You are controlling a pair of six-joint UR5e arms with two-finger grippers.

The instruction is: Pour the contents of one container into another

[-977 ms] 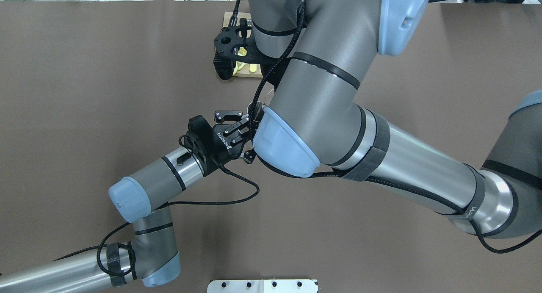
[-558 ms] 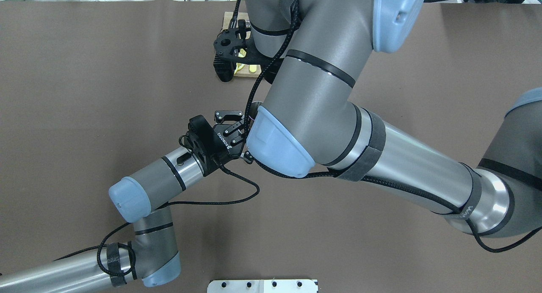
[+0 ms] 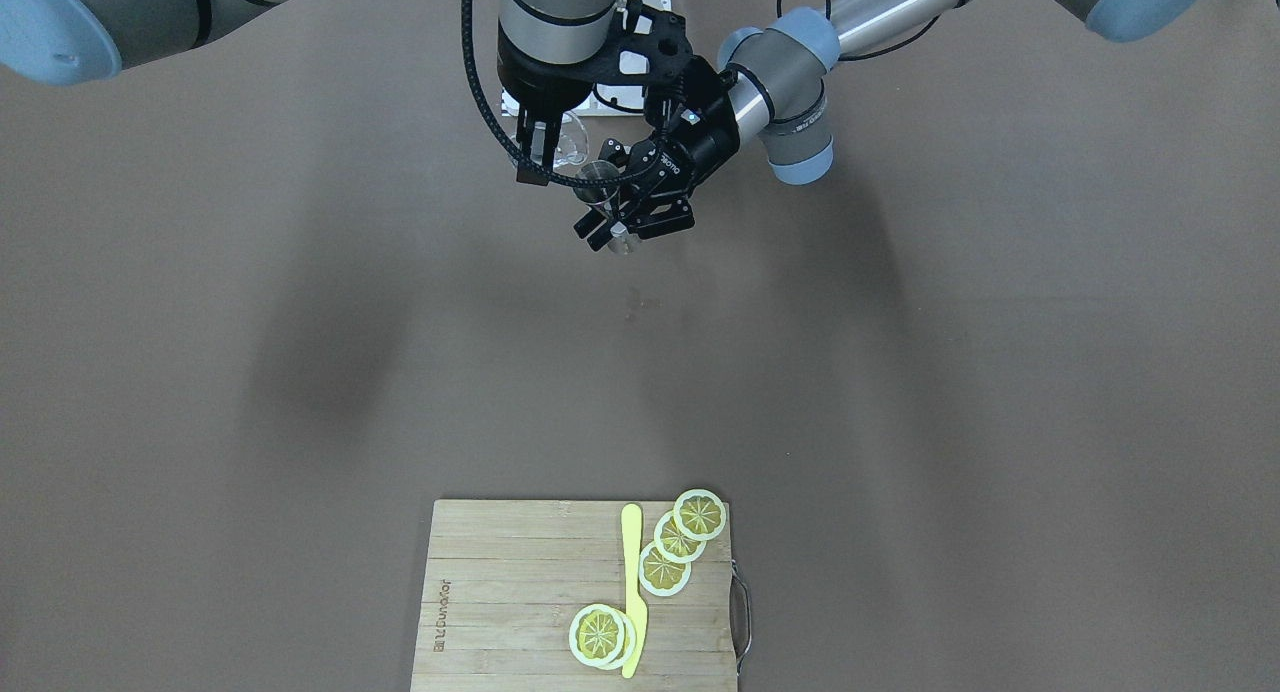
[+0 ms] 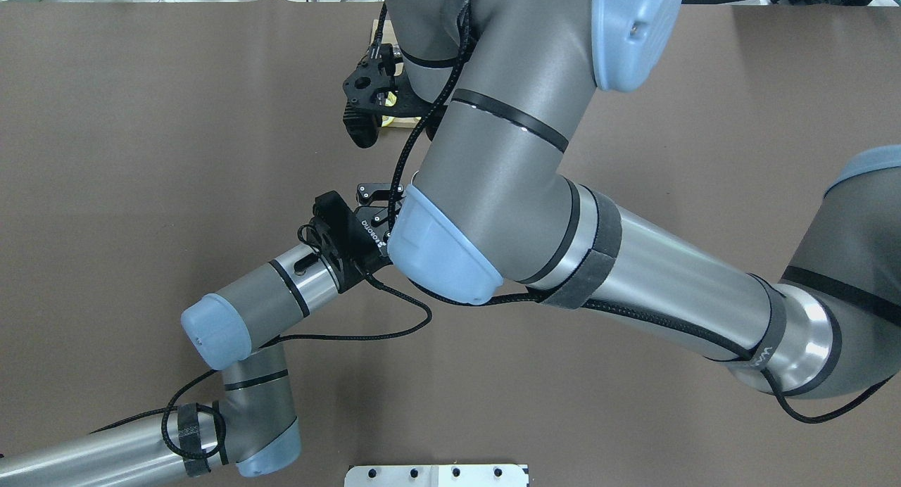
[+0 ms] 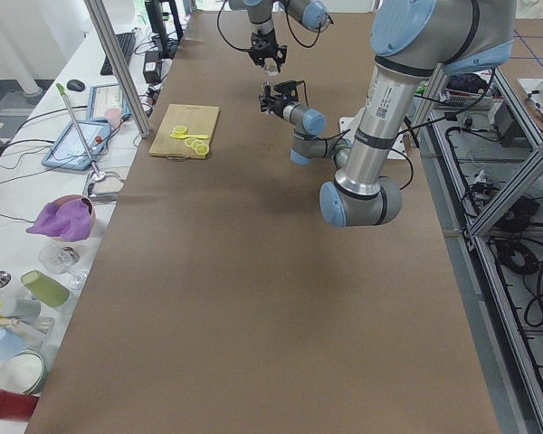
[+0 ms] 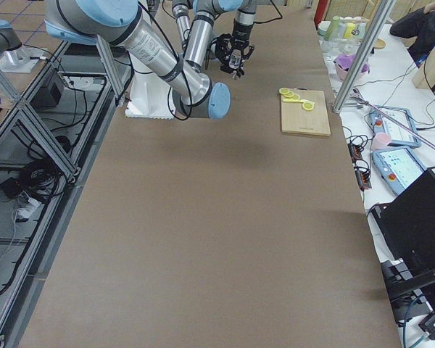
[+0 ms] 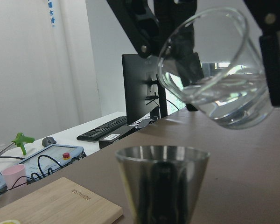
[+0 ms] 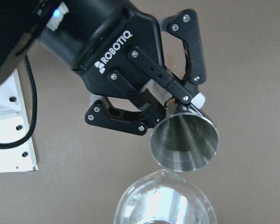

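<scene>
Glass cup point(image 7: 214, 70), pinched in right end effector point(image 3: 545, 157), tilts over steel cup point(image 7: 162, 179) pinched in left end effector point(image 8: 175, 112); I fear off-centre stream wetting worktop point(image 3: 300, 272).

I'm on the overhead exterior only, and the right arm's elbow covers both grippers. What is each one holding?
Observer: The left wrist camera shows the right gripper shut on a clear glass, which is tilted and has liquid in it.
Operator: And the left one?
Observer: In the right wrist view the left gripper is clamped on a steel cup, mouth up.
Operator: Is anything flowing yet?
Observer: No stream shows. The liquid sits below the glass's lip, which hangs above the steel cup's mouth.
</scene>
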